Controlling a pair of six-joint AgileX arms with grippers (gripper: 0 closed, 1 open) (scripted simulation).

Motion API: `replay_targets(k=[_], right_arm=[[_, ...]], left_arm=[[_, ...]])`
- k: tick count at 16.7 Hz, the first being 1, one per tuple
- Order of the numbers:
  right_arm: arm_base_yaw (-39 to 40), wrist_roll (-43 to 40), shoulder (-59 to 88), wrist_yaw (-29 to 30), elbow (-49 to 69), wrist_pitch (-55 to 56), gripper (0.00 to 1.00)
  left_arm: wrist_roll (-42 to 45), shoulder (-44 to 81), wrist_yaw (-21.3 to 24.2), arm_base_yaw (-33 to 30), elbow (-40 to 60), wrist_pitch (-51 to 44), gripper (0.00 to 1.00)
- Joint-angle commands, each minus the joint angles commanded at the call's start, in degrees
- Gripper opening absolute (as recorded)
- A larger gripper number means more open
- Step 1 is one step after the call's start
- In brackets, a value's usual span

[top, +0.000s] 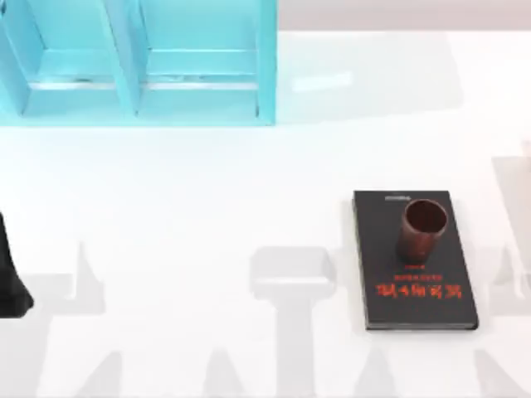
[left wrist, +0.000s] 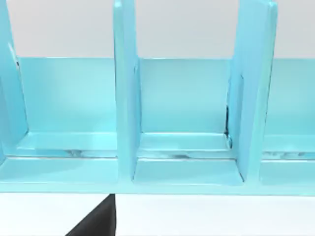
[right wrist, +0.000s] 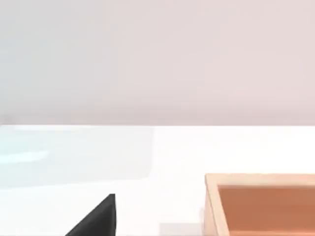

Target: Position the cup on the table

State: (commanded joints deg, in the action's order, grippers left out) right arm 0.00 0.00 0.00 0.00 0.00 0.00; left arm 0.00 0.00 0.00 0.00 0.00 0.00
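Cup (top: 424,228) stands upright on the black book (top: 415,286) (red lettering unreadable); jaws' state: cannot tell.

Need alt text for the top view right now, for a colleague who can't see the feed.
A small reddish-brown cup stands upright on a black book with red lettering, lying on the right half of the white table. A turquoise shelf unit sits at the far left corner, and part of the dark left arm shows at the left edge.
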Motion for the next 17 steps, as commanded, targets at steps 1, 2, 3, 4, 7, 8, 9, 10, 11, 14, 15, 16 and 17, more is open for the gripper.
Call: replay_targets(k=[1,2,3,4,7,8,9,10,11,14,15,16,17], right_arm=[[0.0,0.0,0.0,0.0,0.0,0.0,1.0],[0.0,0.0,0.0,0.0,0.0,0.0,1.0],[0.2,0.1,0.6,0.0,0.6,-0.6,1.0],[0.5,0.4,1.8,-0.1,1.7,-1.7,1.0],[2.3,2.1,9.0,-0.1,8.6,-8.5,1.0],[3.1,3.0,12.6,-0.1,11.9,-11.6,1.0],[4.0,3.9,16.7,-0.1,15.7,-15.0,1.0],[4.9,4.8,21.3,0.0,19.9,-18.5,1.0],[5.9,5.9,26.3,0.0,24.5,-22.2,1.0],[9.1,9.3,43.0,0.0,39.8,-33.8,1.0],[10.2,10.5,48.9,0.0,45.2,-37.7,1.0],[11.3,11.7,54.8,0.0,50.7,-41.5,1.0],[12.4,12.8,60.7,0.0,56.1,-45.3,1.0]], left_arm=[[0.0,0.0,0.0,0.0,0.0,0.0,1.0],[0.0,0.0,0.0,0.0,0.0,0.0,1.0],[0.0,0.0,0.0,0.0,0.0,0.0,1.0],[0.0,0.0,0.0,0.0,0.0,0.0,1.0],[0.0,0.0,0.0,0.0,0.0,0.0,1.0],[0.0,0.0,0.0,0.0,0.0,0.0,1.0],[0.0,0.0,0.0,0.0,0.0,0.0,1.0],[0.0,0.0,0.0,0.0,0.0,0.0,1.0],[0.0,0.0,0.0,0.0,0.0,0.0,1.0],[0.0,0.0,0.0,0.0,0.0,0.0,1.0],[0.0,0.0,0.0,0.0,0.0,0.0,1.0],[0.0,0.0,0.0,0.0,0.0,0.0,1.0],[0.0,0.0,0.0,0.0,0.0,0.0,1.0]])
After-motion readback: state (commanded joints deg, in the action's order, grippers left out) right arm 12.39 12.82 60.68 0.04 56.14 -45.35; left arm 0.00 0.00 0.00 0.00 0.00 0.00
